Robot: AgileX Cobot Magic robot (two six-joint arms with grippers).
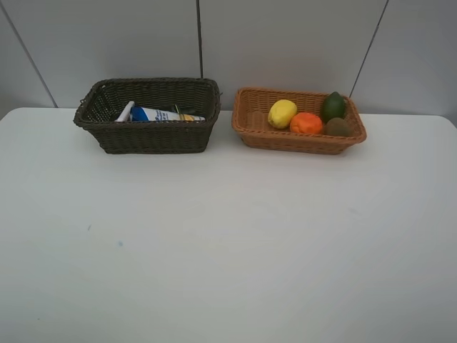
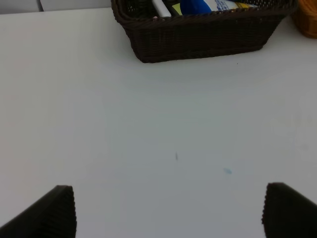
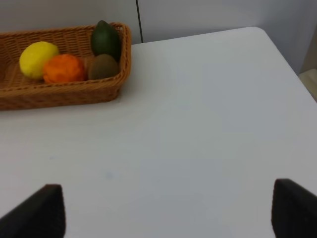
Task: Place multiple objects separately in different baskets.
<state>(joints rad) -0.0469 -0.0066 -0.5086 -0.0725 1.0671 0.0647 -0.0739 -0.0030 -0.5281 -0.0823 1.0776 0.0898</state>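
The dark brown basket (image 1: 147, 136) stands at the back left of the table and holds a white blue-capped tube (image 1: 161, 114) with other items mostly hidden by its wall. To its right, the orange-tan basket (image 1: 285, 139) holds a lemon (image 1: 282, 113), an orange (image 1: 305, 123), a kiwi (image 1: 337, 127) and a dark green fruit (image 1: 333, 106). The left wrist view shows the brown basket (image 2: 198, 37) ahead of my open left gripper (image 2: 168, 210), well apart. My open right gripper (image 3: 168, 210) hovers over bare table, the tan basket (image 3: 59, 94) ahead. Neither gripper shows in the high view.
The white table (image 1: 228, 236) spreads wide in front of both baskets. Its rounded corner and side edge (image 3: 277, 47) appear in the right wrist view. A grey panelled wall (image 1: 285, 36) rises behind the baskets.
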